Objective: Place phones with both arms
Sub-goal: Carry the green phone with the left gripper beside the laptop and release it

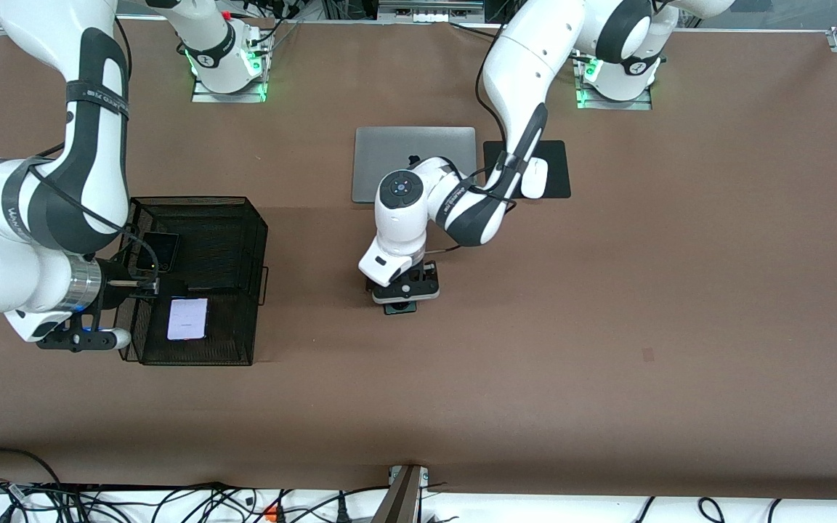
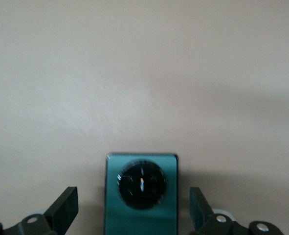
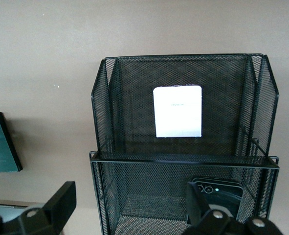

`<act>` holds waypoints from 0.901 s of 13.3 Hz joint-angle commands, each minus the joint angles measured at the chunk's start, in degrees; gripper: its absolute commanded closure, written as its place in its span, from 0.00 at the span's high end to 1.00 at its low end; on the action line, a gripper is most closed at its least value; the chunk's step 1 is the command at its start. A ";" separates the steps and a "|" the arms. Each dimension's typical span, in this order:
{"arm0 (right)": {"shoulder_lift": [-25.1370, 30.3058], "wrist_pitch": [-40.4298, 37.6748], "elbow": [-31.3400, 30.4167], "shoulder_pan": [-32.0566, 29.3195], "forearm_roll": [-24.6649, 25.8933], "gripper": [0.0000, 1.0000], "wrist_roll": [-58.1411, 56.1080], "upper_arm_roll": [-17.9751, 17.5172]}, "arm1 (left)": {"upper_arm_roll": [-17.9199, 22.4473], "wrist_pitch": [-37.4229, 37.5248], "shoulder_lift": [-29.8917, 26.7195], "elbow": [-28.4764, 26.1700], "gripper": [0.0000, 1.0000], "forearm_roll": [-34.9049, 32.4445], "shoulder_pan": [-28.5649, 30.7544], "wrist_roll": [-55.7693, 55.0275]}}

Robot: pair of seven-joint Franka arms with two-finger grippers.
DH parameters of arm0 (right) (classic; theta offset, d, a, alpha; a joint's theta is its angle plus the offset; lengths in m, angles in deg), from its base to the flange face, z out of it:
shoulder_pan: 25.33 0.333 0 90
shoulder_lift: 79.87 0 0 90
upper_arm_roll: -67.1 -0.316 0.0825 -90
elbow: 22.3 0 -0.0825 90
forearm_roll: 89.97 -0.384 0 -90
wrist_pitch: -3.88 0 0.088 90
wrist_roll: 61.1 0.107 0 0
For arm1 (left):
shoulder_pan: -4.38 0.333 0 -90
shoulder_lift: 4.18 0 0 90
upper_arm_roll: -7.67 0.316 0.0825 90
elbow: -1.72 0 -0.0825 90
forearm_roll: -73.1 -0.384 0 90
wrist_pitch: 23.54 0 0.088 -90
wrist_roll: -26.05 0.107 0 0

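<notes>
Two phones sit in the basket: white phone, black phone. My left claw straddles the green phone near the laptop, jaws apart, unclamped. My right claw gapes empty over the basket.

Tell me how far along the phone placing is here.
Done: the white phone and the black phone lie in the mesh basket. In hand: nothing; the left gripper straddles the green phone on the table, fingers open. The right gripper hangs open over the basket. Left: green phone.
</notes>
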 commanded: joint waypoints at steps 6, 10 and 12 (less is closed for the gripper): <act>0.14 1.31 -0.39 15.38 -1.25 0.99 13.79 -0.13 | -0.69 28.34 -16.28 -3.63 1.00 -0.32 17.34 17.35; -5.22 14.22 -2.68 24.01 -7.82 0.99 15.30 -1.26 | -0.51 41.62 -25.50 -3.63 1.00 -0.93 29.20 37.11; -8.29 20.63 -3.12 25.94 -7.41 0.99 17.41 -3.63 | -0.34 47.33 -29.90 -3.63 1.00 -1.20 34.13 47.22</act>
